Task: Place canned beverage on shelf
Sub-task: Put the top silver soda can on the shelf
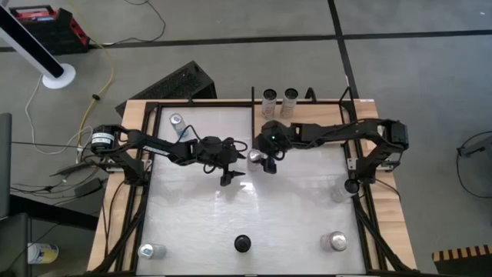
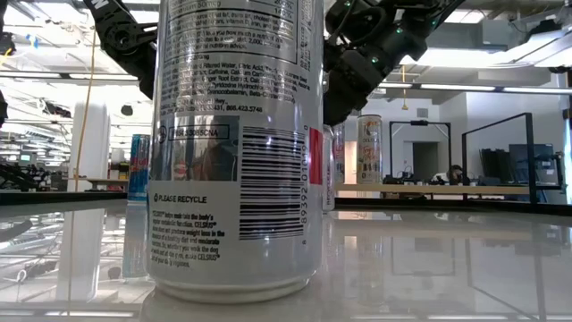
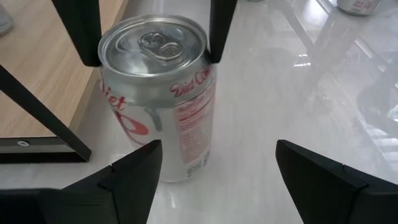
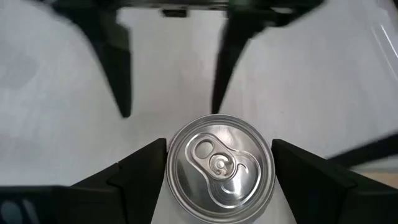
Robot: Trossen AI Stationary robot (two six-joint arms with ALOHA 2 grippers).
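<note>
Pre-grasp step: right gripper (image 4: 219,163) jaws spread, straddling upright can (image 4: 221,167), not yet clamped. Left gripper (image 1: 233,175) beside can, jaws spread, empty. Next: close, lift toward shelf (image 1: 138,115).

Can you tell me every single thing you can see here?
Silver aluminium drink cans: seven, mostly silver; one mid-table, two far edge, one far left, one right edge, two near corners.
Light-wood shelf panel: one, tan, beside the middle can.
Glossy tabletop: one, white.
Small round object: one, black, near edge.
Plastic crate: one, black, floor.
Left gripper: black, open, facing the middle can.
Right gripper: black, open, straddling it.
</note>
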